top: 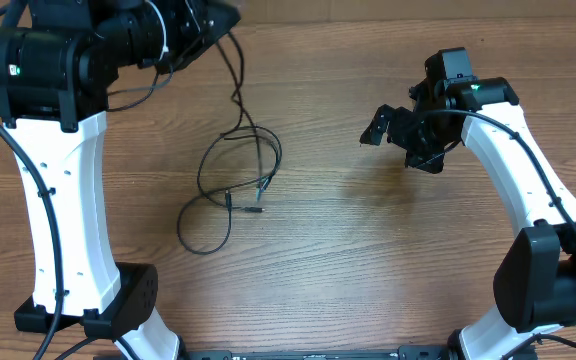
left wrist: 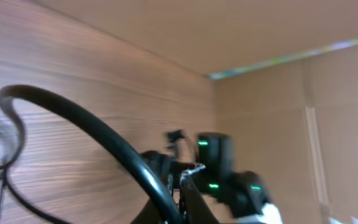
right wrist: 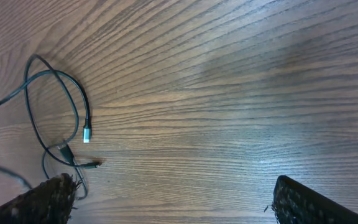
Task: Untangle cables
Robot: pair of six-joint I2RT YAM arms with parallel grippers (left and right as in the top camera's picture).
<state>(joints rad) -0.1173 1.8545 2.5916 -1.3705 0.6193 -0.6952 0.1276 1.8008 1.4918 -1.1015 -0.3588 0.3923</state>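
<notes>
Between the shut jaws of the left gripper (top: 223,22) one strand of the cables (top: 243,130) was pinched, as far as the overhead view showed. The strand left the gripper's tip and ran slack away from it toward the robot's side of the table (top: 368,250). In the left wrist view that strand appeared as a thick dark arc, blurred by closeness, sweeping in from the left and ending at the gripper at the bottom edge. The exact contact point there was too blurred to make out.

Beyond the end of that strand, well clear of the left gripper, the rest of the cables lay flat on the wood in loose open loops. One large loop sat nearest the gripper and a smaller one trailed off farther from it, toward the left arm's base. Two short ends with plugs (top: 259,187) pointed away from the loops, close together but apart from each other.

Off to the left of the right gripper (top: 398,140), and well apart from it, was that same heap. This gripper stood wide, hovering over bare wood with nothing between its jaws. In its own wrist view the two fingers (right wrist: 45,200) sat at the lower corners, far apart. The loops lay ahead and to the left of the left finger, and a silvery plug tip (right wrist: 86,133) showed bright at the end of one strand. The lowest loop ran close beside that finger's tip, though whether it touched could not be told.
</notes>
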